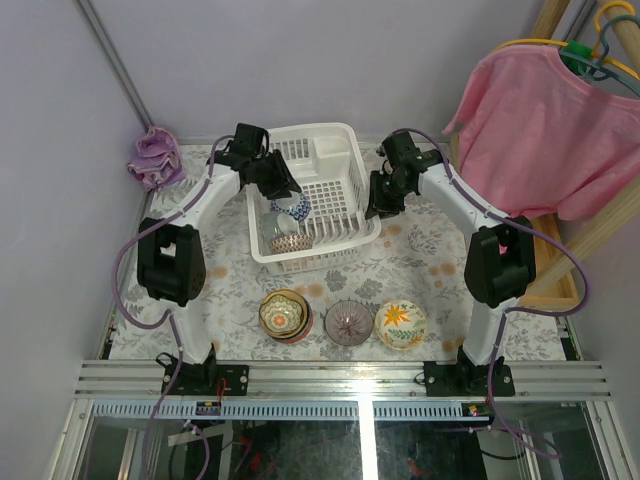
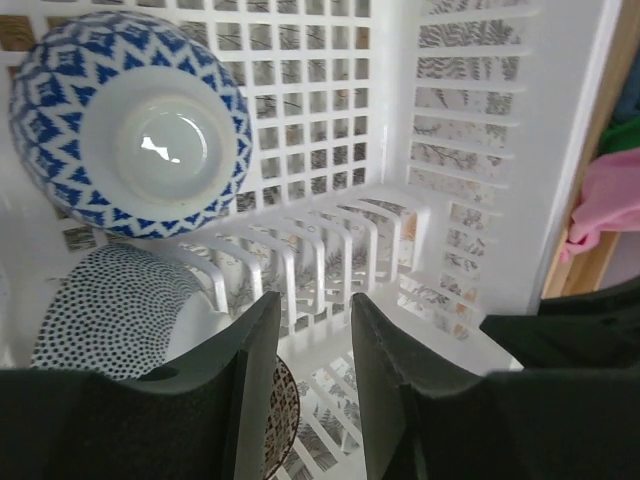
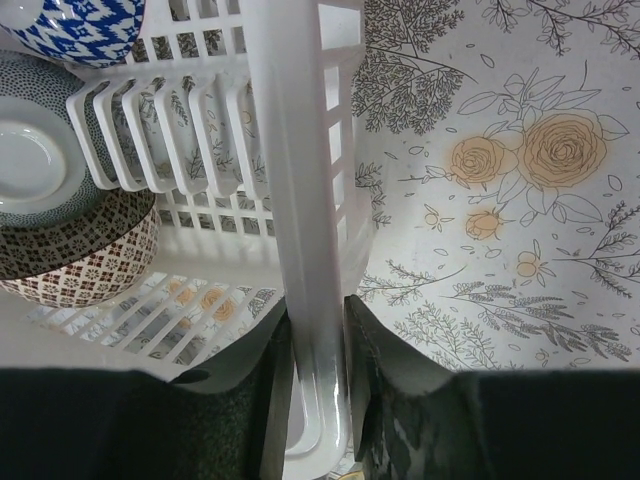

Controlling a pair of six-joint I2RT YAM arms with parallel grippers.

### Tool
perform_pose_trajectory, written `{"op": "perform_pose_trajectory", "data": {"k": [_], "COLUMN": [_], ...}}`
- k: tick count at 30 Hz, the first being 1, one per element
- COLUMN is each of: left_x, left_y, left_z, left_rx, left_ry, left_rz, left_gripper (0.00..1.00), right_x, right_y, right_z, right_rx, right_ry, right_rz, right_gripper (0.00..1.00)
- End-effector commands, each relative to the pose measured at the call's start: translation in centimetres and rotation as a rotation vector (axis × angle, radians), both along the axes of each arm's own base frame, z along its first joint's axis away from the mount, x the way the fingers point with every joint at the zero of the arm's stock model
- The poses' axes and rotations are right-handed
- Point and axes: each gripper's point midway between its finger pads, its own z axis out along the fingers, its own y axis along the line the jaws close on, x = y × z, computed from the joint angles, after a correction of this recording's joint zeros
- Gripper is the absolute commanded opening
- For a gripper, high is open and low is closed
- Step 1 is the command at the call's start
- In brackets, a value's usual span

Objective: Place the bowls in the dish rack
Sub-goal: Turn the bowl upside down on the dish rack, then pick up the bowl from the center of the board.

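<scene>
— Near edge of the table [image 1: 230,280]?
— Three lots in a row: yellow stack [image 1: 284,315], grey bowl [image 1: 348,322], flower bowl [image 1: 401,325].
— Mid-table?
— Rack [image 1: 335,190]. Inside, at its near left corner, dotted bowl [image 2: 110,300] upturned on a brown bowl [image 3: 90,265]; blue bowl [image 2: 130,120] just behind, foot up.
— Right gripper [image 3: 318,330]?
— Clamped on the rack's right rim, wall pinched between both fingers.
— Left gripper [image 2: 315,305]?
— Over the rack's left half, jaws a little apart, nothing between them.
</scene>
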Motion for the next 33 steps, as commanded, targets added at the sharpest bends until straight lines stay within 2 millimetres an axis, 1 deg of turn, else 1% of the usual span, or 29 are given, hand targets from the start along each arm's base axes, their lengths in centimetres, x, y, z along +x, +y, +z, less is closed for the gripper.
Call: {"op": "perform_pose_trajectory", "data": {"k": [1, 3, 5, 6, 10, 14, 15, 17, 21, 23, 24, 25, 26, 29, 33], "left_x": [-0.8, -0.8, -0.8, -0.9, -1.3, -3.2, -3.9, -5.7, -10.1, -12.5, -13.8, -15.0, -16.3, -19.9, -22.7], "left_y": [1.7, 1.6, 1.5, 1.3, 1.1, 0.1, -0.3, -1.3, -2.9, -4.0, -4.7, -5.6, -6.7, -9.8, -14.0], "left_z": [-1.3, -0.9, 0.2, 0.9, 4.4, 7.4, 8.3, 9.1, 9.7, 10.1, 10.2, 10.3, 10.2, 10.0, 10.1], "left_rx": [0.086, 0.082, 0.076, 0.078, 0.082, 0.116, 0.131, 0.156, 0.209, 0.227, 0.232, 0.231, 0.226, 0.208, 0.147], "left_ry": [0.107, 0.097, 0.069, 0.046, -0.031, -0.055, -0.067, -0.060, -0.015, -0.006, 0.004, 0.016, 0.027, 0.040, 0.017], "left_rz": [0.056, 0.053, 0.045, 0.035, 0.002, -0.045, -0.061, -0.097, -0.158, -0.197, -0.219, -0.248, -0.278, -0.365, -0.492], "left_gripper": [0.35, 0.36, 0.36, 0.37, 0.38, 0.41, 0.42, 0.45, 0.49, 0.51, 0.52, 0.52, 0.52, 0.53, 0.54], "right_x": [-1.1, -1.1, -0.3, -0.1, 0.3, 0.2, 0.2, -0.2, -1.3, -2.0, -2.4, -2.9, -3.3, -4.2, -5.3], "right_y": [-2.3, -2.3, -1.8, -1.8, -1.8, -1.9, -2.0, -2.4, -3.3, -3.8, -4.1, -4.5, -4.9, -6.3, -8.0], "right_z": [-1.8, -1.6, -0.4, 0.2, 2.2, 4.4, 5.0, 6.2, 8.0, 8.3, 9.2, 9.1, 9.4, 11.3, 13.5], "right_rx": [-0.094, -0.088, -0.066, -0.061, -0.046, -0.024, -0.023, -0.024, -0.026, -0.021, -0.010, -0.013, -0.012, -0.007, -0.006], "right_ry": [0.085, 0.082, 0.044, 0.031, -0.012, -0.060, -0.074, -0.100, -0.134, -0.135, -0.154, -0.146, -0.146, -0.179, -0.216], "right_rz": [-0.056, -0.051, -0.048, -0.050, -0.070, -0.088, -0.094, -0.108, -0.132, -0.149, -0.161, -0.174, -0.191, -0.238, -0.296], "right_gripper": [0.34, 0.43, 0.52, 0.56, 0.67, 0.78, 0.80, 0.84, 0.87, 0.87, 0.87, 0.87, 0.86, 0.85, 0.85]}}
